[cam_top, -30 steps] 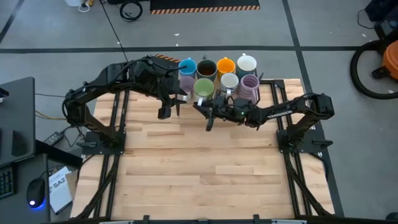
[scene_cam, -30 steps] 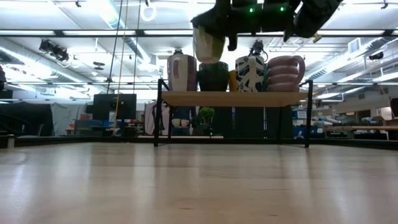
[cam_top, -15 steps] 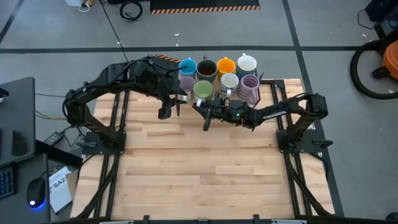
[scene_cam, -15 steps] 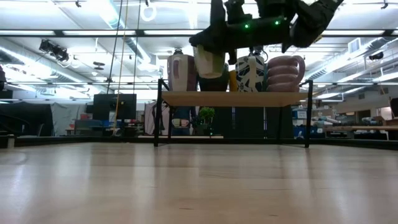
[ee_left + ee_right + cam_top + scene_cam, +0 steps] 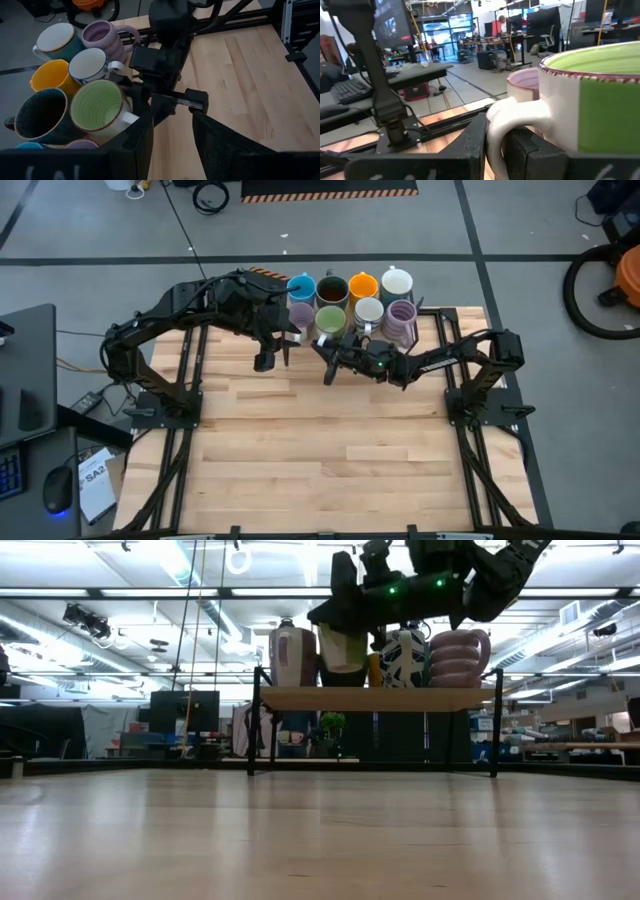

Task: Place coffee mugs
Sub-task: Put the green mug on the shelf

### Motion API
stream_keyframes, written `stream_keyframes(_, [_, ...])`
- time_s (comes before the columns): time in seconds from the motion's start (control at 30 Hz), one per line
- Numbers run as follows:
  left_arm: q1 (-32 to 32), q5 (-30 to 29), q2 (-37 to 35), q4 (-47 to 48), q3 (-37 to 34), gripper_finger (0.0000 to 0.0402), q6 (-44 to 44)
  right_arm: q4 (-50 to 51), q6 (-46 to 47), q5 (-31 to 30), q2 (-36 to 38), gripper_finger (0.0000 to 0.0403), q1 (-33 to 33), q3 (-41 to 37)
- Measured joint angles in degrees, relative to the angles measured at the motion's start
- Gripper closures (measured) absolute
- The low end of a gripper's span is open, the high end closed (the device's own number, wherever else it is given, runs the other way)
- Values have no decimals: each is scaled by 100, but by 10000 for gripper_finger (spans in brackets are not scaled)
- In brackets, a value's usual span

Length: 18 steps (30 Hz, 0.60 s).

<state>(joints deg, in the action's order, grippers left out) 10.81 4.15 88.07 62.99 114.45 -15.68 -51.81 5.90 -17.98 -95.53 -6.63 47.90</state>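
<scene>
Eight mugs cluster at the table's far edge, on a low raised shelf (image 5: 375,698). Blue (image 5: 301,285), dark brown (image 5: 332,288), orange (image 5: 362,285) and white (image 5: 397,282) form the back row. A lilac mug (image 5: 301,314), a white one (image 5: 369,310) and a ribbed lilac one (image 5: 402,316) stand in front. The green mug (image 5: 328,321) (image 5: 600,95), white-handled, is in my right gripper (image 5: 334,346) (image 5: 495,145), between the front lilac and white mugs. My left gripper (image 5: 272,358) (image 5: 172,125) hangs open just left of the shelf, touching nothing. My right gripper pinches the green mug's white handle (image 5: 496,122) between its two fingers, coming about level from the table's near side. The mug stays upright, mouth up. In the low view its base (image 5: 342,668) shows a little above the shelf top, so it looks lifted clear.
The shelf's thin dark legs (image 5: 254,730) stand at the far edge of the wooden table (image 5: 320,450). Neighbouring mugs stand close on both sides of the green one. A desk with a mouse (image 5: 58,490) sits left of the table.
My right gripper has moved down and toward the far edge, still shut on the green mug's handle. The mug has stayed upright and come down from well above the shelf to just over its top, into the gap between the front lilac and white mugs.
</scene>
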Motion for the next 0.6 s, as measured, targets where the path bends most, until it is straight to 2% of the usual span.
stream_keyframes(0.23, [0, 2, 0, -1, 0, 260, -2, 182, 186, -38, 0, 351, -131, 0])
stream_keyframes(0.6, [0, 0, 0, -7, 0, 260, -12, 245, 325, 261, -4, 345, -285, 0])
